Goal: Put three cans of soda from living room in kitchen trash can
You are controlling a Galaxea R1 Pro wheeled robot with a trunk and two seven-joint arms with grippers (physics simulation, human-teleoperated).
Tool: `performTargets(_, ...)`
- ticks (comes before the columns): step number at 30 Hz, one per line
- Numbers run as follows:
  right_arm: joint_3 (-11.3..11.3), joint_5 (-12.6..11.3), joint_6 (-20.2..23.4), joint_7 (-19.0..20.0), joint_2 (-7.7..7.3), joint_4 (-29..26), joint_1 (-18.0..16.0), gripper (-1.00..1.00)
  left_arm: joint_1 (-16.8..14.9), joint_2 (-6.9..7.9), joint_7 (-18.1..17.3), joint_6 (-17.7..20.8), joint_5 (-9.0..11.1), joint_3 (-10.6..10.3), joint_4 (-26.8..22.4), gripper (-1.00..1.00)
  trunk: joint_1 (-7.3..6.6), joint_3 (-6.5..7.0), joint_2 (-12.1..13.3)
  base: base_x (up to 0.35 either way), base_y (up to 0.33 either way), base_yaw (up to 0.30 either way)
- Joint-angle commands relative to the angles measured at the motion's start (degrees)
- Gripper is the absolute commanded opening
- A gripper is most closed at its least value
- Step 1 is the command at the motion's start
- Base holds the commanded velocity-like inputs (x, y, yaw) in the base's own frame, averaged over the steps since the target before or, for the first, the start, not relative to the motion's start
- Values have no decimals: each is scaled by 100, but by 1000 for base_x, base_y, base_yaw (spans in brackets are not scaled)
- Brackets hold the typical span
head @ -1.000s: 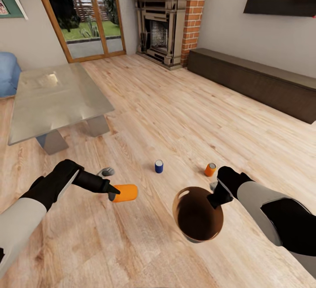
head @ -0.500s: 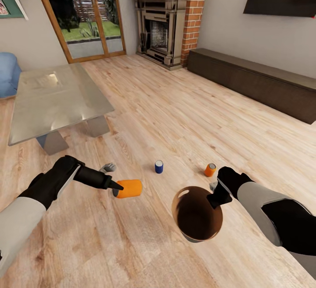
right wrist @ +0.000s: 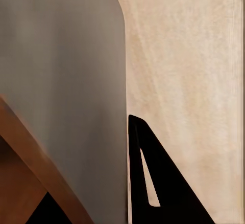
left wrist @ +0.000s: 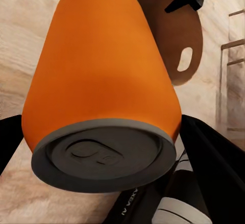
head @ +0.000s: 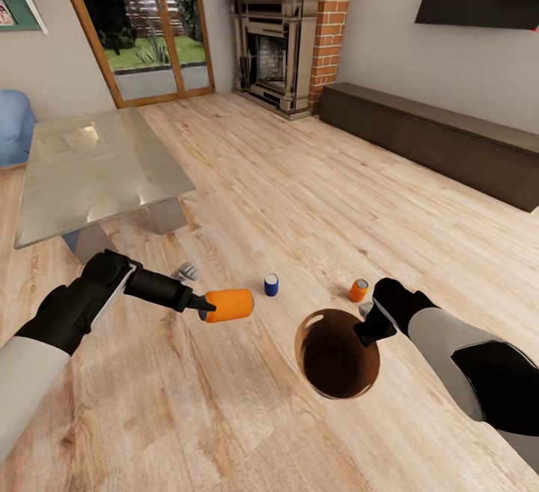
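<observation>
orange can (head: 230, 305) is clamped sideways in the left gripper (head: 203, 307), above the floor (head: 299, 200). bin (head: 337, 353) is pinched at its rim by the right gripper (head: 368, 331). blue can (head: 271, 284) and second orange can (head: 358, 290) are seen upright on the floor beyond the bin.
</observation>
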Motion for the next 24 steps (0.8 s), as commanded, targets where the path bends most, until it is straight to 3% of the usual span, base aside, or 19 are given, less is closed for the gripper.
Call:
performTargets(1,-104,-110,28,32,-1,-26,-1,-100,6,-1,-6,0,-7,1,-15,-100,0,0,0,0,0,0)
performTargets(2,-155,-111,28,32,-5,-36,-1,-100,8,-2,-9,0,-9,2,-17,-100,0,0,0,0,0,0)
performTargets(3,-548,-100,28,12,-18,-65,1,-100,22,-34,-14,0,6,-3,-61,-100,0,0,0,0,0,0)
performTargets(7,-723,-102,-4,-105,-10,-145,219,-100,38,-58,-28,0,30,-13,-100,-100,0,0,0,0,0,0)
performTargets(20,-748,-115,-515,-139,57,-332,447,-100,178,-115,-50,0,247,-55,-106,-100,0,0,0,0,0,0)
performTargets(24,-742,-119,-552,-136,78,-334,480,-100,201,-189,-277,0,256,-57,-116,-100,0,0,0,0,0,0)
